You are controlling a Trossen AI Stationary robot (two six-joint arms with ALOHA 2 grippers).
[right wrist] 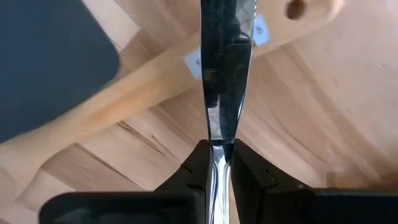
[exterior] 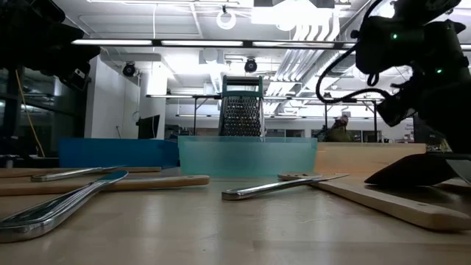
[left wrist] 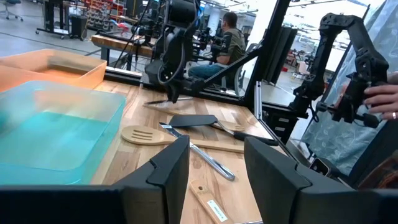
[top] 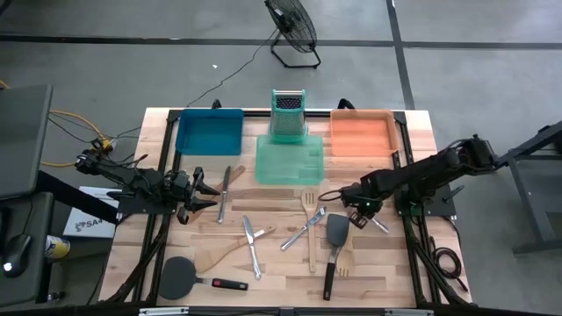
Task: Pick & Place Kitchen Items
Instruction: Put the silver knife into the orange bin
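At right of centre in the overhead frame, the right gripper (top: 357, 207) pinches a silver knife (right wrist: 221, 81) in narrow jaws above the counter (top: 281, 263). The thin hold might slip mid-carry. The left gripper (top: 204, 195), jaws parted and empty, waits at left.

You will find a few letters you can read on the white box at left in the overhead view. The pale wooden spatula handle (right wrist: 155, 78) just beyond the right gripper's fingertips carries a small white sticker (right wrist: 194, 60), but its print is too blurred to make out. Another small white label (left wrist: 216, 210) sits on the pale wooden handle (left wrist: 205, 200) just ahead of the left gripper's fingers, and it is equally illegible.
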